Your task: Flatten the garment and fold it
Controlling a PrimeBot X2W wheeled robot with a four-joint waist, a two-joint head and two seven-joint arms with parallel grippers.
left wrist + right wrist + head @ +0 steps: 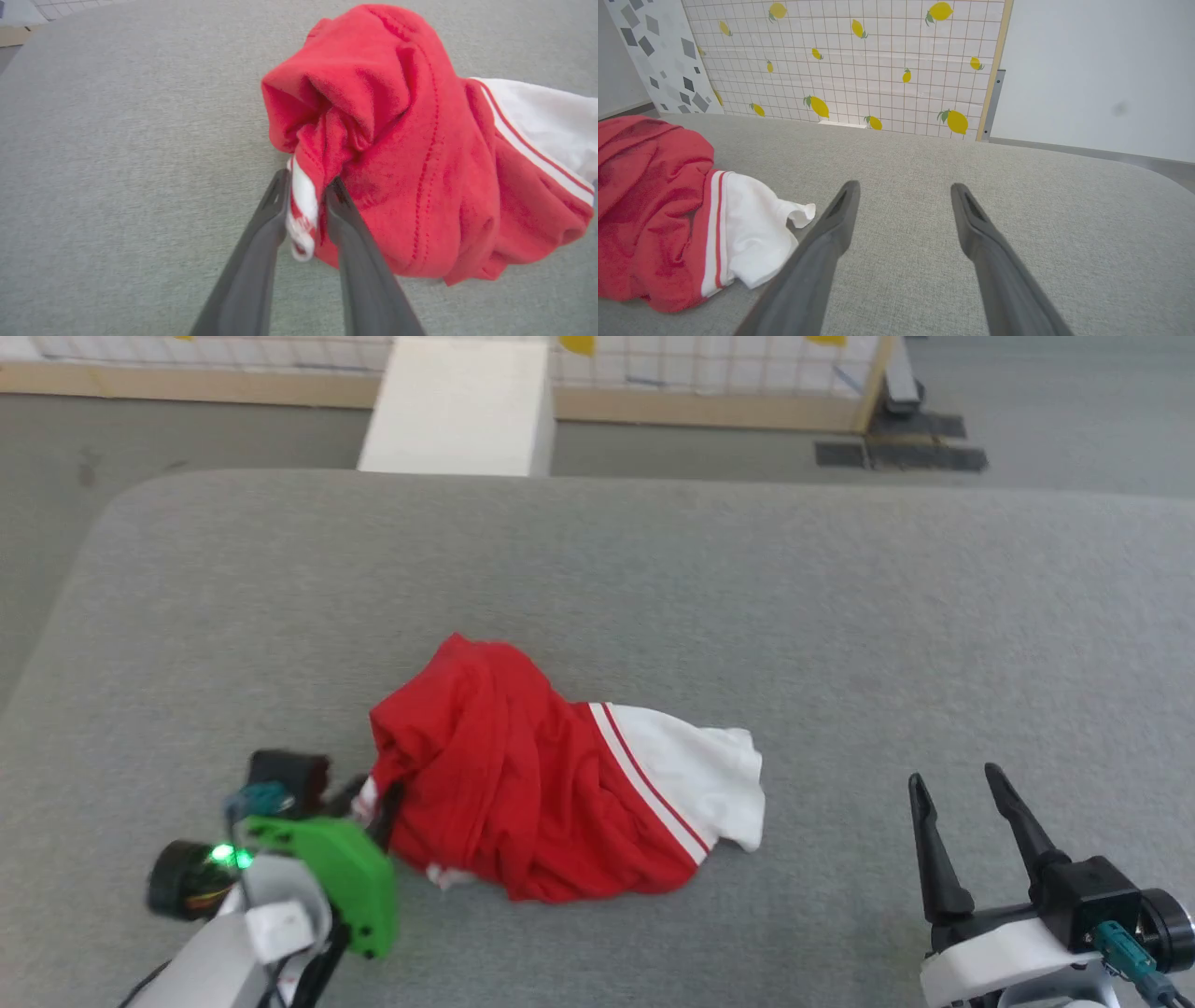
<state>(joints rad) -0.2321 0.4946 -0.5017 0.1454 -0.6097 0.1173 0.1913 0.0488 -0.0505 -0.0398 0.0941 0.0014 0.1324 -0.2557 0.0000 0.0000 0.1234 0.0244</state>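
The garment (523,784) lies in a crumpled red heap on the grey padded surface (653,569), a little toward 7 o'clock from the surface's middle in the head view. It is bunched and deeply creased, not flat. One white sleeve (700,765) spills out at the heap's 3 o'clock end, set off from the red cloth by red-and-white striped trim (644,784), and its loose edge rests on the surface.

The left gripper (373,807) sits at the heap's 9 o'clock edge, below a green wrist cover (345,877). In the left wrist view the left gripper (308,186) is half open and opening at the garment (397,140): its two dark fingers (261,242) stand on both sides of a narrow roll of white-and-red edging (301,205), whose lower end hangs between them. The red body of the shirt bulges toward 1 o'clock from that roll, with a line of stitching running down it.

The right gripper (957,779) stands toward 4 o'clock from the garment in the head view, well apart from it, fingers pointing to 12 o'clock. In the right wrist view the right gripper (904,189) is released, its fingers spread wide with bare surface between them; the garment (649,210) lies at 9 o'clock, the sleeve's tip near the left finger (831,233) but whether they touch cannot be told.

Beyond the surface at 12 o'clock stand a white box (457,406) and a grid panel printed with lemons (859,60)
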